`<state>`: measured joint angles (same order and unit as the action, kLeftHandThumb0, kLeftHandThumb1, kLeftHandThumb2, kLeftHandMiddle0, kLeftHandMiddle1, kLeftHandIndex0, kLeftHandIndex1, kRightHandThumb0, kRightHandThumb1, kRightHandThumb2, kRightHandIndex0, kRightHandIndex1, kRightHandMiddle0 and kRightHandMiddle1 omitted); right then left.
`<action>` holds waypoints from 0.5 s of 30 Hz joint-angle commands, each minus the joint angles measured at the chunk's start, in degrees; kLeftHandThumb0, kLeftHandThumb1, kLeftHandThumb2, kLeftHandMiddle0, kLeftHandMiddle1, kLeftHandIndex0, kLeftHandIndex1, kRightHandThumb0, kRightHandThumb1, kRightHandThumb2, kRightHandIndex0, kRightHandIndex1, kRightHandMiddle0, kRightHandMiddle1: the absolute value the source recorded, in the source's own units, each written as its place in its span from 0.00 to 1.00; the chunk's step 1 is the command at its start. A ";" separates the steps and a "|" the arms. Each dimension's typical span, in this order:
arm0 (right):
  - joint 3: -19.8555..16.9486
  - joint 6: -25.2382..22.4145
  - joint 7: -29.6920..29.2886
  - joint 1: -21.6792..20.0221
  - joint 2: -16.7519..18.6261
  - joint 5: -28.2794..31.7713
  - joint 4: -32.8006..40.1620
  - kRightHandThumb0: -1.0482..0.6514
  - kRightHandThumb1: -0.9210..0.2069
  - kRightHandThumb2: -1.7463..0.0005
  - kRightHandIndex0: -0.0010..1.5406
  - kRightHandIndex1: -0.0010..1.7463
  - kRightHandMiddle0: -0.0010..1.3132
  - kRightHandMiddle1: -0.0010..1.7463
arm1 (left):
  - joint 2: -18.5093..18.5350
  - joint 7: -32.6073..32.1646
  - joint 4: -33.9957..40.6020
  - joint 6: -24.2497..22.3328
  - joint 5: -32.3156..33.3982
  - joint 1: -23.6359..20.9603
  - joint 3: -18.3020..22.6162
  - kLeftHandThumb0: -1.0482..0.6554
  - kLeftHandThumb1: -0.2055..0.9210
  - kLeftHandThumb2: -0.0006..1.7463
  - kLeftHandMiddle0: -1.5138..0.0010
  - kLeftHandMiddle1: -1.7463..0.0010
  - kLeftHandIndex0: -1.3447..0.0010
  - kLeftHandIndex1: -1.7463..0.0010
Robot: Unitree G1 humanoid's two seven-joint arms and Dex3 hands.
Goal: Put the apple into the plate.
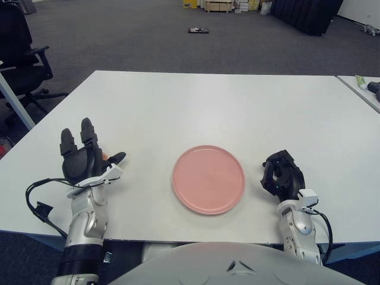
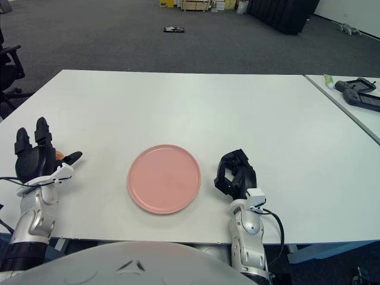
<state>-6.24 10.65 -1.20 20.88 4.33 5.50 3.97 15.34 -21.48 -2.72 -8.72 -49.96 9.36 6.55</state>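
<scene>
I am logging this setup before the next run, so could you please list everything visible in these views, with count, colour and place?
Table: one, white, filling the foreground.
Plate: one, pink, nothing on it, near the table's front edge, between the hands.
Apple: one, orange-red, mostly hidden behind the left hand, left of the plate.
Second table: one, white, at the right edge, carrying a green-and-white tube and a dark device.
Office chair: one, black, far left on the grey carpet.
Small dark object: one, on the floor beyond the table.
Left hand: black, fingers spread upward around the apple, not closed on it.
Right hand: black, fingers curled, holding nothing, right of the plate.
</scene>
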 commanded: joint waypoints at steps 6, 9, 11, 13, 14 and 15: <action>-0.29 -0.88 -0.41 0.47 -0.15 0.08 0.32 0.37 0.36 0.38 0.72 1.00 0.35 1.00 | 2.99 -2.57 -12.27 2.41 3.70 -5.97 -3.04 0.00 1.00 0.11 1.00 1.00 1.00 1.00; -0.31 -0.78 -0.51 0.61 -0.21 -0.02 0.42 0.37 0.36 0.38 0.72 1.00 0.35 1.00 | 4.11 -3.22 -17.96 3.86 5.43 -7.84 -3.76 0.00 1.00 0.12 1.00 1.00 1.00 1.00; -0.38 -0.81 -0.42 0.71 -0.29 0.09 0.57 0.37 0.36 0.38 0.72 1.00 0.35 1.00 | 4.74 -3.15 -21.04 4.52 6.50 -8.74 -4.25 0.00 1.00 0.13 1.00 1.00 1.00 1.00; -0.48 -0.89 -0.28 0.82 -0.31 0.39 0.71 0.37 0.36 0.38 0.72 1.00 0.35 1.00 | 5.09 -2.89 -22.51 4.66 7.28 -9.14 -4.81 0.00 1.00 0.14 1.00 1.00 1.00 1.00; -0.53 -0.95 -0.22 0.87 -0.31 0.55 0.79 0.37 0.36 0.38 0.72 1.00 0.35 1.00 | 5.21 -2.79 -22.86 4.66 7.61 -9.24 -5.08 0.00 1.00 0.14 1.00 1.00 1.00 1.00; -0.61 -1.02 -0.19 0.91 -0.26 0.76 0.86 0.37 0.36 0.38 0.72 1.00 0.35 1.00 | 5.32 -2.51 -23.13 4.62 8.04 -9.29 -5.36 0.00 1.00 0.15 1.00 1.00 1.00 1.00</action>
<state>-6.33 10.49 -1.34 21.59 4.21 5.62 4.54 21.29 -26.11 -21.71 -3.52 -44.08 -0.87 2.92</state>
